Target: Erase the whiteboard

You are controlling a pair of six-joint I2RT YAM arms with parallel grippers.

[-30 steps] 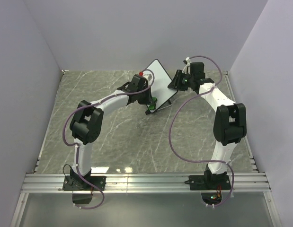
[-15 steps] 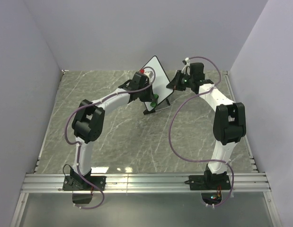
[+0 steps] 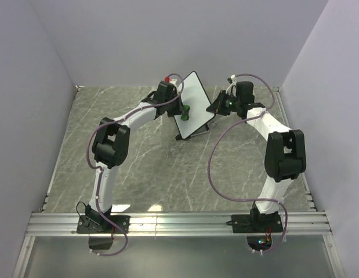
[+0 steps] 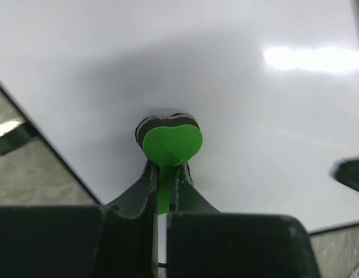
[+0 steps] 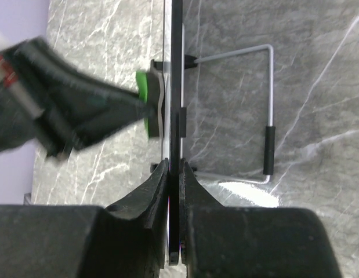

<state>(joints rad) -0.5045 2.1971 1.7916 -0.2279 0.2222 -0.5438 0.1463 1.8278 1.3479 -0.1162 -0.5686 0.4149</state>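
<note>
Bright even light, glare on whiteboard (image 4: 185, 75), soft shadow, blurred foreground

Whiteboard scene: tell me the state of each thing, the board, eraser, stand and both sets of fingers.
whiteboard, standing tilted, visible face clean
eraser, gripped, against the whiteboard's face
left fingers, shut on eraser
right fingers, shut on whiteboard's edge
stand, folded out behind the whiteboard

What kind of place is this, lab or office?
Probably a lab test cell, not an office: plain lilac partition walls box in a grey marble-patterned tabletop, and the left arm and right arm bolt to a slotted aluminium rail at its near edge.
</note>
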